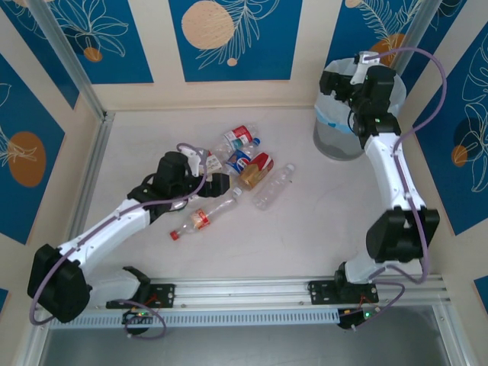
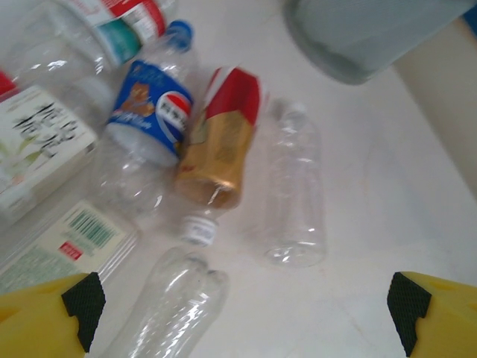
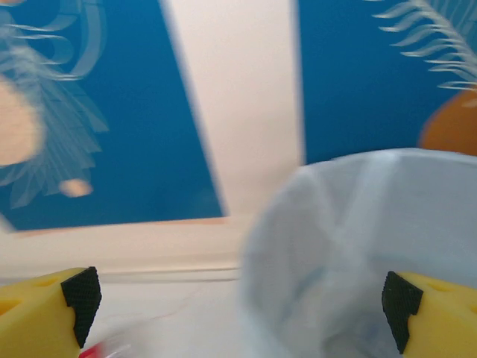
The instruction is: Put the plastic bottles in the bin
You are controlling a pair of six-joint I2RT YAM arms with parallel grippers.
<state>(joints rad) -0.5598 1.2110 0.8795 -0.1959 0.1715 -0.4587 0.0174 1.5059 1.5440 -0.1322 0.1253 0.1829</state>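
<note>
The plastic bottles (image 1: 242, 169), at least six, lie clustered mid-frame on the worktop (image 1: 305, 236), so I judge most of the job is left. The bin (image 1: 335, 141) stands upper right. My right claw (image 3: 242, 302) hangs wide over it, and my left claw (image 2: 246, 309) gapes above the pile.

Clear, glossy plastic bottles (image 1: 244, 164) lie on the matt, pale table (image 1: 305, 244) left of the bin (image 1: 339, 141). The amber-tinted bottle (image 2: 216, 160) carries a shiny red film label; the blue-labelled bottle (image 2: 149, 112), farther from the bin, has a slick printed wrap. The bin's smooth grey wall wears a thin, translucent plastic liner (image 3: 358, 224). A ribbed bare-metal rail (image 1: 244, 291) edges the table.
</note>
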